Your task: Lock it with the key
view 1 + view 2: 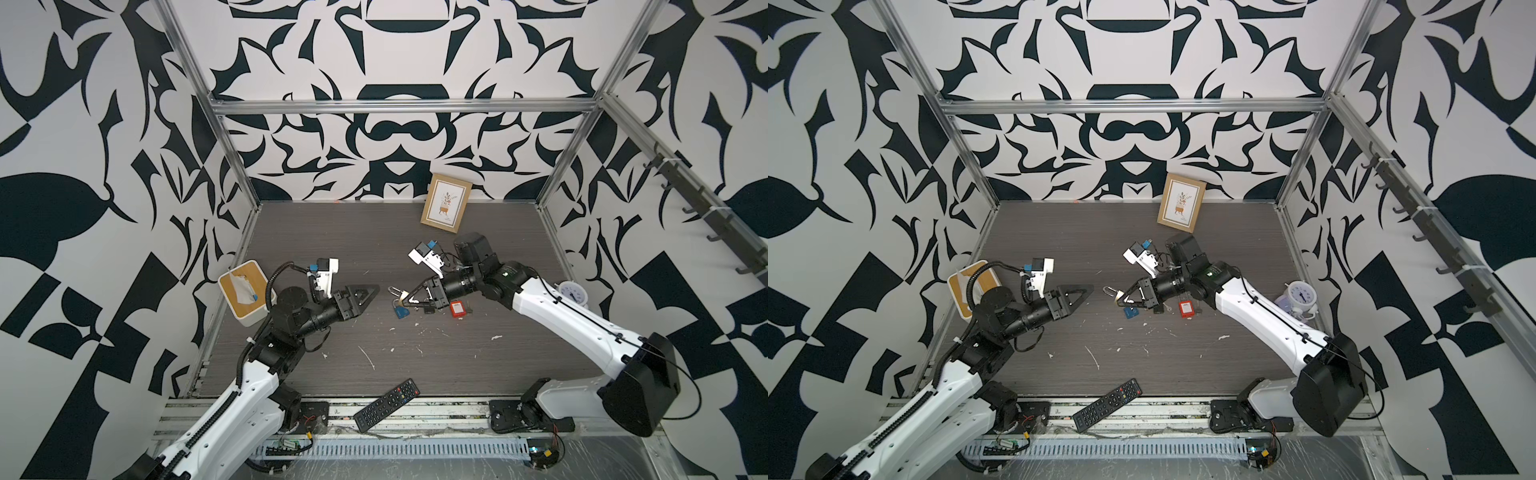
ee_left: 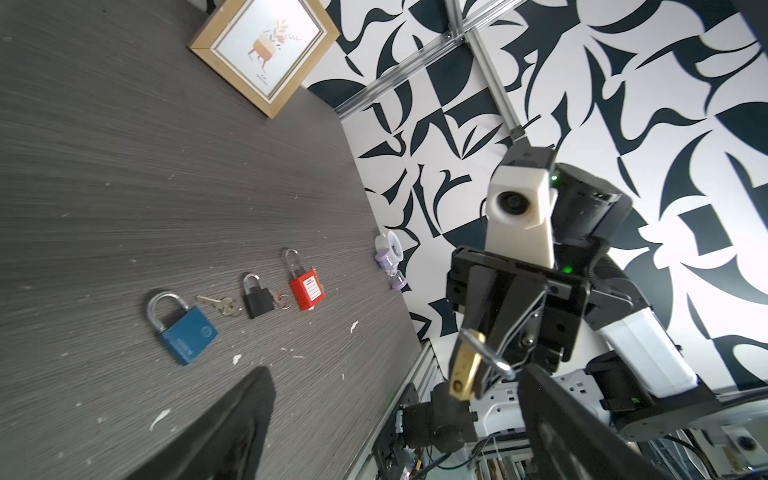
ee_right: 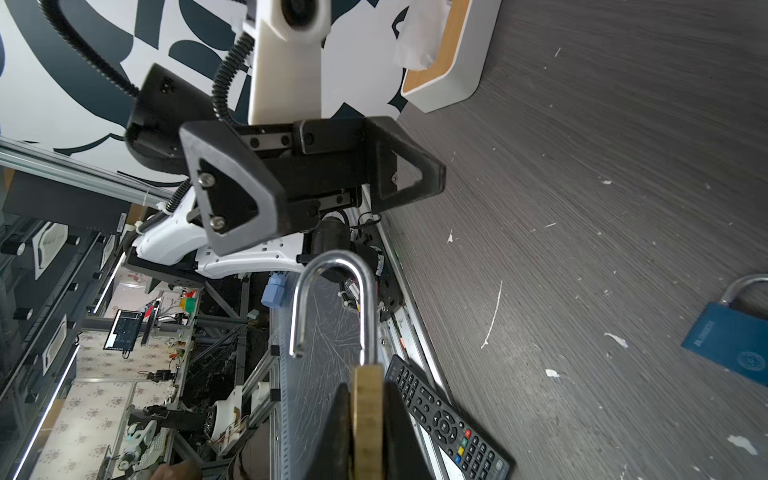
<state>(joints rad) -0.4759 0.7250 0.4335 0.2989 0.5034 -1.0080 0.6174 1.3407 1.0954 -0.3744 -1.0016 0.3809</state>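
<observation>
Left wrist: 3 padlocks on tabletop (right wrist: only blue padlock). Right jaws clamp brass padlock; left jaws wide, empty.

Right wrist view: brass padlock body and blue padlock cut off at the frame edge. In both top views, black padlock partly hidden beneath the right hand.
</observation>
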